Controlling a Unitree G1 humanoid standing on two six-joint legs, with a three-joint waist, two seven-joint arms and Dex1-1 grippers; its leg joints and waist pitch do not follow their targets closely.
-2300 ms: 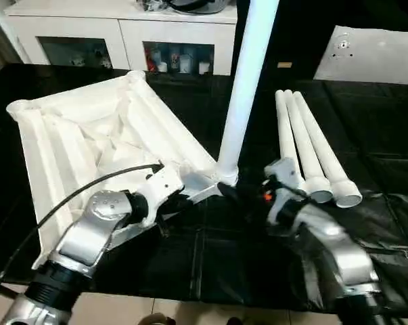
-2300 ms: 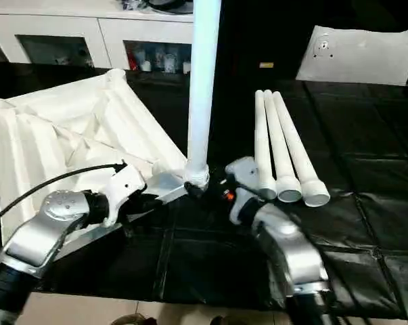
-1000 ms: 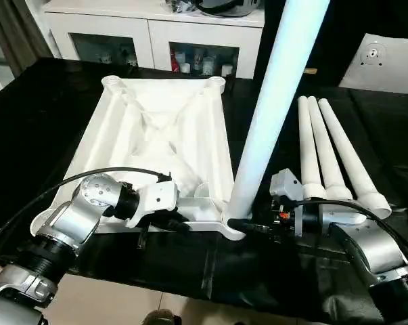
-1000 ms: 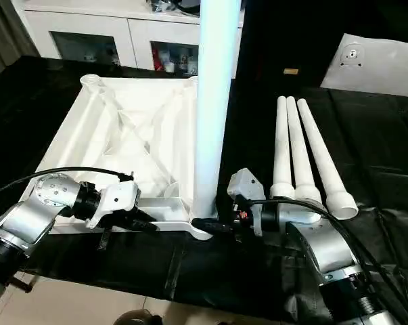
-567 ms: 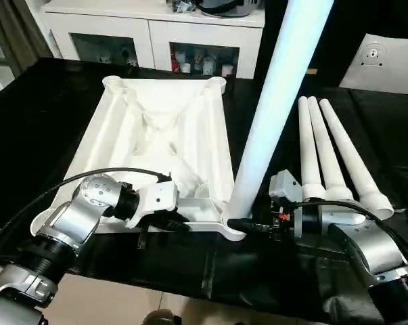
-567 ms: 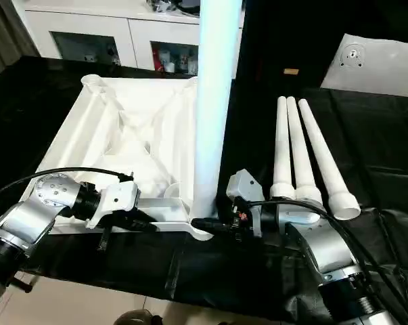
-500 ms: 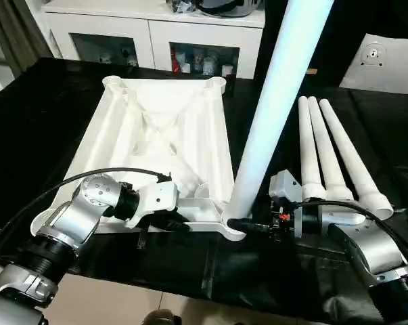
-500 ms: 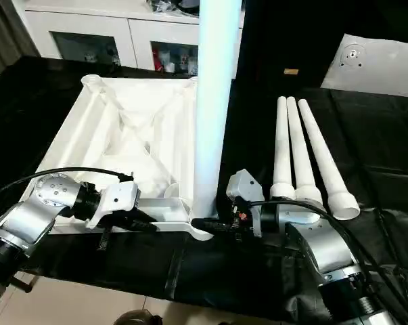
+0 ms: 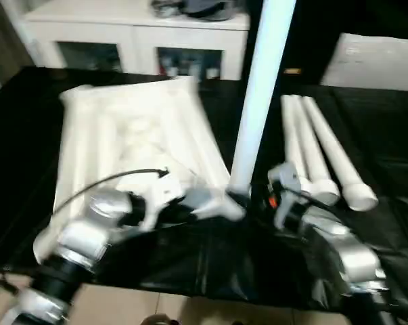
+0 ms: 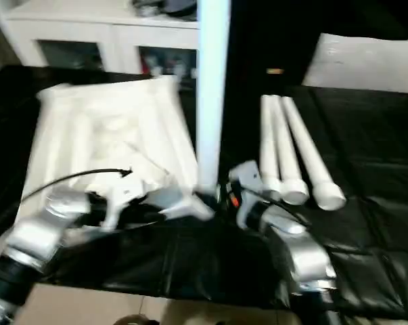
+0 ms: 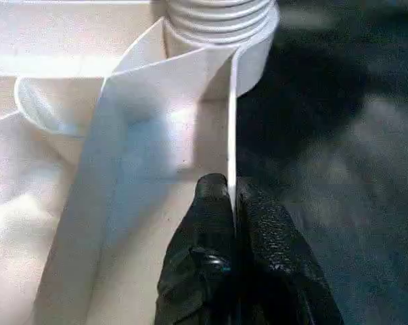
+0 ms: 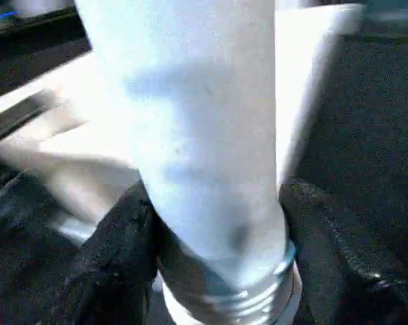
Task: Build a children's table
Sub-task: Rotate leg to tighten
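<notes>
Tabletop [image 9: 129, 135] lies ribbed side up on black work table [image 9: 379, 122], left of centre, w/ its near right corner lifted off the cloth. L gripper [image 11: 232, 196] pressed together, pinching the thin edge wall of tabletop just beside that corner; black fingers [image 11: 207, 230] flat against either face of the wall. One leg [image 9: 258, 101] stands upright in the near right corner socket [image 11: 220, 27], threaded collar visible at its base. R gripper [image 12: 217, 223] pinching this leg low down, just above the threads, fingers [image 12: 119, 244] touching both sides of the tube. Three spare legs [image 9: 312, 145] lie side by side on the cloth, right of the upright leg, wide ends toward near edge. White cabinet [image 9: 136, 34] at far side, behind tabletop.
</notes>
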